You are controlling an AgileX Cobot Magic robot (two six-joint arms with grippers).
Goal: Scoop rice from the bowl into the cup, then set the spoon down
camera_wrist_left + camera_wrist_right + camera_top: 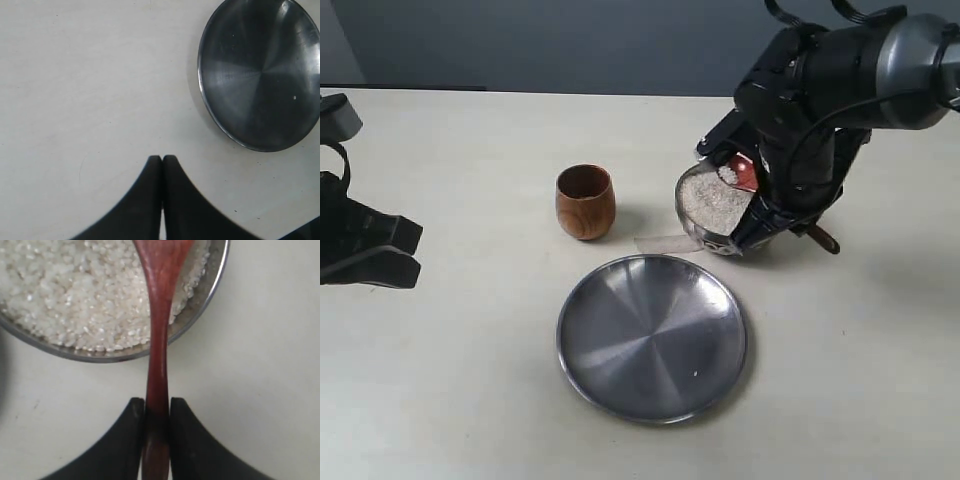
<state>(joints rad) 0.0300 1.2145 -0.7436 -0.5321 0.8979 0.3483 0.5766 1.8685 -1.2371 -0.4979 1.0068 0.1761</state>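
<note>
The steel bowl [713, 240] stands right of centre, filled with white rice [708, 198]. My right gripper [157, 407] is shut on the handle of the reddish-brown spoon [158, 355], just outside the bowl's rim [202, 302]. The spoon's head [741, 172] sits over the rice [75, 290] with a few grains on it, and the handle's end [826, 239] sticks out behind the gripper. The brown wooden cup [585, 201] stands upright to the left of the bowl. My left gripper [162, 159] is shut on nothing, high over bare table at the far left.
A large flat steel plate [652, 336] lies in front of the cup and bowl, and its rim [202, 85] shows in the left wrist view. The right arm [820, 90] hangs over the bowl's right side. A small pale strip [665, 243] lies beside the bowl.
</note>
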